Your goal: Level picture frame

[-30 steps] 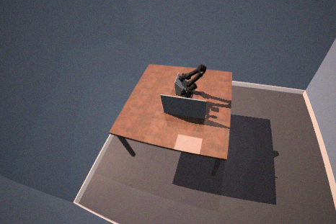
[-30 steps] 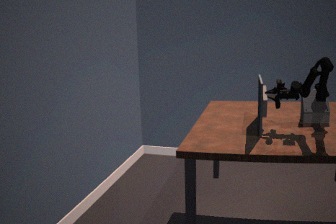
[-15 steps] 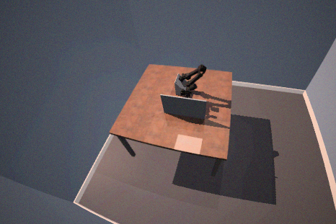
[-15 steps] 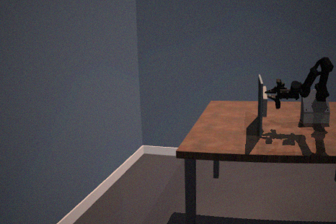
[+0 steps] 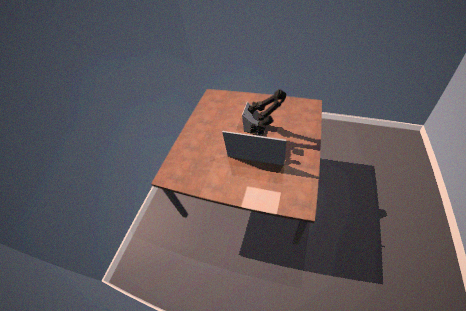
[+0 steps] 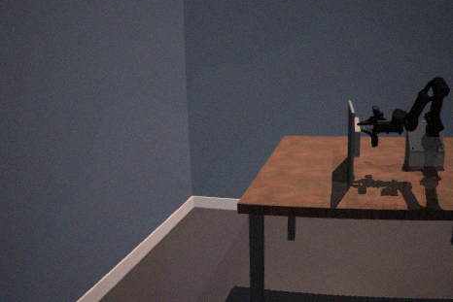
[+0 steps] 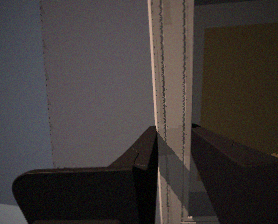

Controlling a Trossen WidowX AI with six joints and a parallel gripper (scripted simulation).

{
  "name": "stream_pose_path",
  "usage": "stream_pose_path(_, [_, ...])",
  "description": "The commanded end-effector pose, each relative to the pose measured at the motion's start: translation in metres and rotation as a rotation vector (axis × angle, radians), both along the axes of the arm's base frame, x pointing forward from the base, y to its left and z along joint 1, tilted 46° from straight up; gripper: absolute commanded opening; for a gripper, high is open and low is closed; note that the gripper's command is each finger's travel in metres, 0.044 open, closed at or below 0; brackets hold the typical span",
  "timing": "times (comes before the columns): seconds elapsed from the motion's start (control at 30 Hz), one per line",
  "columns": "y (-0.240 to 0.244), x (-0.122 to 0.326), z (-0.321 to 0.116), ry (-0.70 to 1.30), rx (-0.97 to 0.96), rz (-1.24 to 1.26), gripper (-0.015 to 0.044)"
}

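Frame edge pinched in my gripper, arm side of the panel.

My gripper [image 6: 361,126] [image 7: 171,131] is closed on the pale edge of the picture frame [image 6: 357,138] [image 7: 172,65], which lies between both fingertips (screw hidden from me). The frame stands against the upright panel [image 5: 255,149] [image 6: 350,143]; beyond the panel's side edges, the tabletop [image 5: 195,152] [image 6: 292,172] extends both ways.

- The picture frame [image 6: 357,139] [image 7: 175,75] is pale-railed, with a dull olive-brown area set inside a greyish border.
- It is held upright against the robot-facing side of the grey panel [image 5: 255,149] [image 6: 350,148] [image 7: 100,80], above the bench [image 5: 195,152] [image 6: 296,172].
- One pale side rail is gripped by the pincer [image 5: 258,131] [image 6: 360,127] [image 7: 171,131]; whether it is level cannot be told.
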State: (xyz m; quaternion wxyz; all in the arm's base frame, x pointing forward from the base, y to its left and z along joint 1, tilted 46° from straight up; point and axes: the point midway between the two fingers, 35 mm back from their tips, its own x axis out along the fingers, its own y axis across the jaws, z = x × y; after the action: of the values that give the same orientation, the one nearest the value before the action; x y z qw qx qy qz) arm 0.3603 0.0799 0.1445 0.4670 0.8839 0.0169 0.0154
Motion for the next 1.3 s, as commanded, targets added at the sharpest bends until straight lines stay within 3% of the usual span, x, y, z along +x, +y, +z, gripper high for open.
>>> stream_pose_path(0.0, [0.0,0.0,0.0001,0.002,0.027,0.005,0.0])
stream_pose_path(1.27, [-0.0025,0.0001,0.0024,0.009,0.221,0.007,0.0])
